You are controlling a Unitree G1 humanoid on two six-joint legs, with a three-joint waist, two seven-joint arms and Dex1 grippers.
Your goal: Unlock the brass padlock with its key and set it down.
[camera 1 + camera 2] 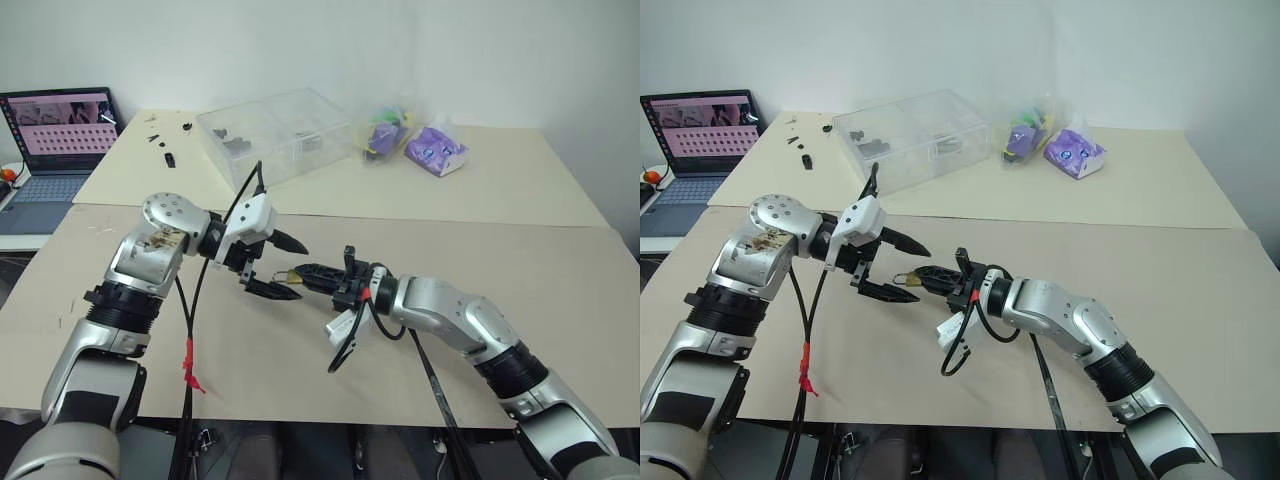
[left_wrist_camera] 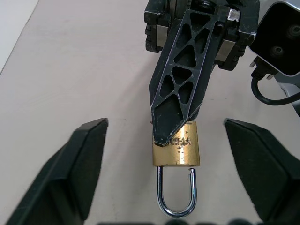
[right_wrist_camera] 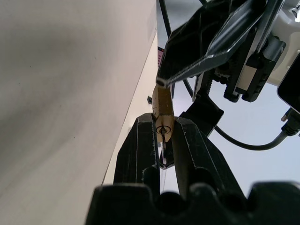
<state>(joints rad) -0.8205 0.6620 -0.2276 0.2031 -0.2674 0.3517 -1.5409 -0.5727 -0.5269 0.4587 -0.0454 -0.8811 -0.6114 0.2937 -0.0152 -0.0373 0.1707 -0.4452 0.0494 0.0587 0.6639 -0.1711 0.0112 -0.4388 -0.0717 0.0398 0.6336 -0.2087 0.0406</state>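
Note:
The brass padlock (image 2: 176,149) hangs in the air over the beige table (image 1: 520,255), in the middle of the head views. My right gripper (image 1: 303,272) is shut on its gold body, one black finger (image 2: 180,89) lying across its face. The silver shackle (image 2: 174,197) points toward my left wrist, and one of its legs stands free of the body with a small gap. My left gripper (image 1: 287,267) is open, its two fingers standing wide on either side of the padlock without touching it. The padlock's keyhole end (image 3: 162,130) faces the right wrist camera. The key is hidden.
A clear plastic box (image 1: 275,135) stands on the far table with small dark parts (image 1: 165,140) to its left and purple bags (image 1: 435,150) to its right. A laptop (image 1: 55,140) sits at the far left. Black cables (image 1: 345,345) hang from both wrists.

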